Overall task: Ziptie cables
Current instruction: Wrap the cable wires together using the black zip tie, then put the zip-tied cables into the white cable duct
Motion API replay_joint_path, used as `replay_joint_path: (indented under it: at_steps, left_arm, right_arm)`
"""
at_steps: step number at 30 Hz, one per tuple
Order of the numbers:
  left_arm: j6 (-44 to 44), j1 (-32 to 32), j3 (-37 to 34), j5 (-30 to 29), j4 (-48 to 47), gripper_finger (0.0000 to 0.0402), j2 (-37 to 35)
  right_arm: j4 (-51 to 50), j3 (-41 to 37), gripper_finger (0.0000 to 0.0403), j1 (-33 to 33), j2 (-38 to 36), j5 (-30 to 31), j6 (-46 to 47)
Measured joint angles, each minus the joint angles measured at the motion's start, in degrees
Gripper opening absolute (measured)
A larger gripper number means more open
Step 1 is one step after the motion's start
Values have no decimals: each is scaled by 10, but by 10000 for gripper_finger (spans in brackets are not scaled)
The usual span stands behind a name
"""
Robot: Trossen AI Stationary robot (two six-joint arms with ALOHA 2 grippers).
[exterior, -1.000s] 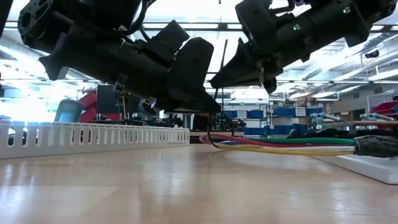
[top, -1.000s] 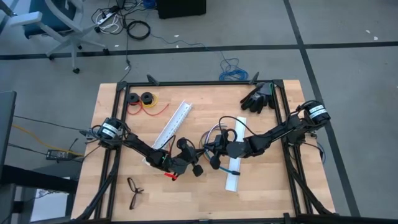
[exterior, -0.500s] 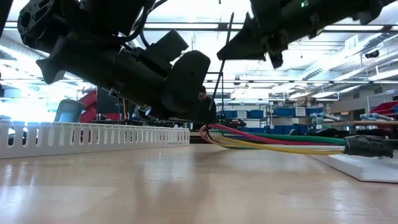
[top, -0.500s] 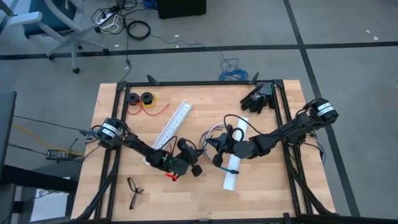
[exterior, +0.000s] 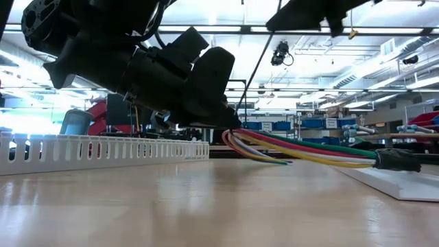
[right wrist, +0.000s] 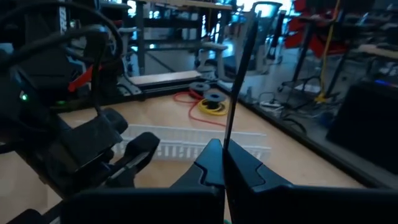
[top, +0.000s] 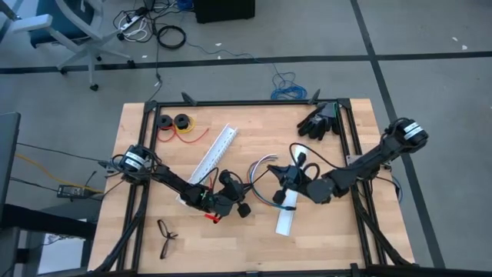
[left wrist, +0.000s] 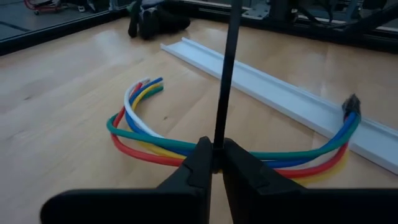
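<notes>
The cables, a curved bundle of green, blue, red, yellow and white wires, lie on the wooden table; their black connector rests on a flat white rail. The ziptie, a thin black strip, runs slanting up from my left gripper, shut on it low over the bundle's middle, to my right gripper, shut on it higher up. In the high view my left gripper stands at the table's middle, with my right gripper just to its right. My left gripper pinches the ziptie's lower end between its two fingertips, right above the cables. The fingers come nearly level, slanting a little down, across the bundle. Whether they also touch the wires I cannot tell. My right gripper pinches the ziptie farther up its length between its two fingertips, fingers about level. The strip stands straight out beyond them and runs straight down to my left gripper, clear of the table.
A slotted white rail lies left of centre. Two black spools with red and yellow wire sit at the far left, black gloves at the far right, glasses near the front left.
My right gripper has risen and gone toward the table's right edge, rolling its wrist, still shut on the ziptie. The strip now runs longer and straighter between the two grippers. The cables' middle has lifted toward my left gripper, and their loose ends have swung into the low view.
</notes>
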Motion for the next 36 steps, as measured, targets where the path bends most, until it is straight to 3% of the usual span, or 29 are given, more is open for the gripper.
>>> replay_joint_path:
  at_steps: [8,16,22,30,36]
  left_arm:
    - [0,3,-1,4,-9,37,1]
    - [3,2,-4,10,2,38,5]
    - [12,2,-4,30,2,41,4]
    - [23,4,-3,97,8,109,4]
    - [81,1,-2,120,7,159,-13]
  right_arm:
    - [-12,0,0,14,-9,27,4]
    - [-137,2,6,-30,-11,-131,168]
    - [-176,2,50,-51,-11,-220,210]
    - [-210,2,117,-64,-10,-248,210]
    - [-251,2,134,-68,-9,-248,200]
